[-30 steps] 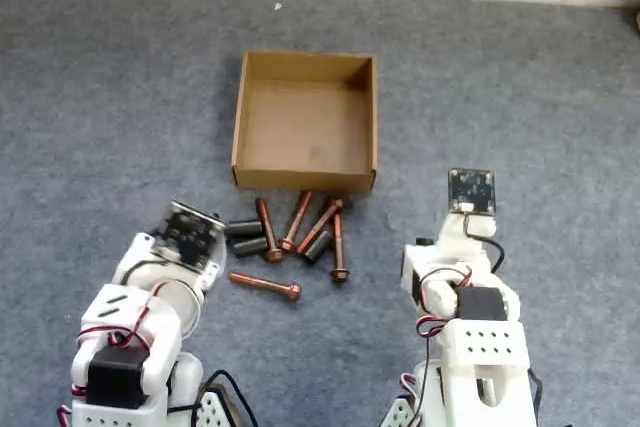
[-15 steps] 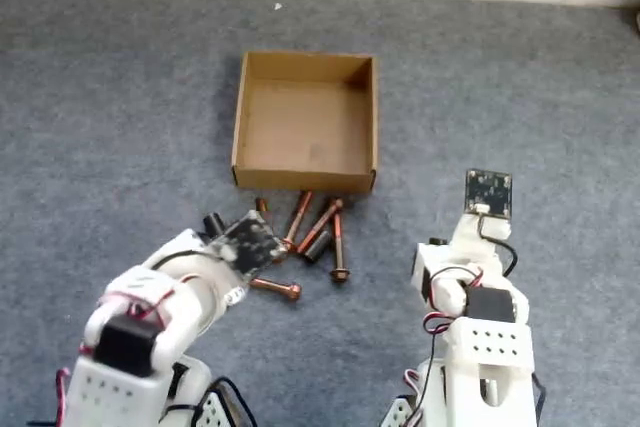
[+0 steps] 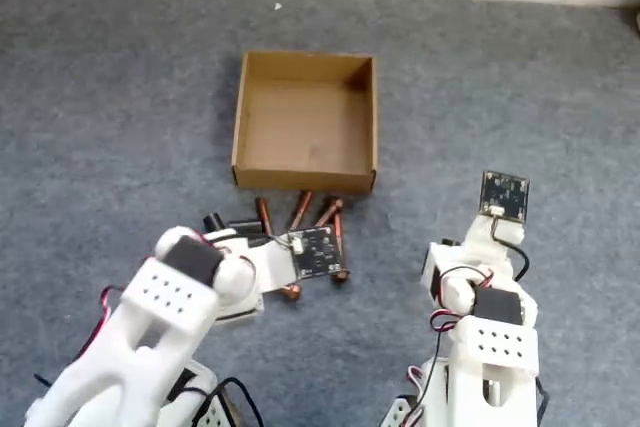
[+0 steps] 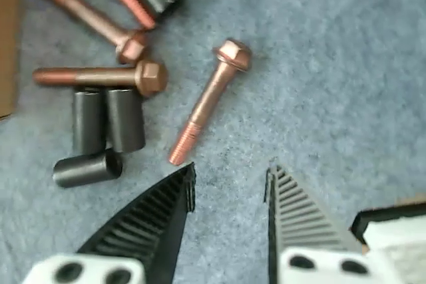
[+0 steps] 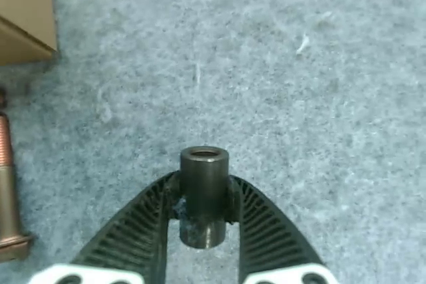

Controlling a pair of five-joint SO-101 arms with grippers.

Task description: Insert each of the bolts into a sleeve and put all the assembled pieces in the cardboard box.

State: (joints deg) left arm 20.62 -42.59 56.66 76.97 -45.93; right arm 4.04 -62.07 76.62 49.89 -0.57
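Copper bolts (image 4: 210,101), dark sleeves (image 4: 125,119) near box (image 3: 305,178)

No legible text, label, number or sign anywhere.

Bolts (image 4: 208,101): shiny copper-orange. Sleeve (image 5: 204,194): matt charcoal grey, like the others. Cardboard box (image 3: 305,179): plain tan-brown. Bench (image 3: 120,97): mottled blue-grey carpet. Fingers (image 4: 156,214): black, patterned with fine ridges. Arm bodies (image 3: 170,292): white.
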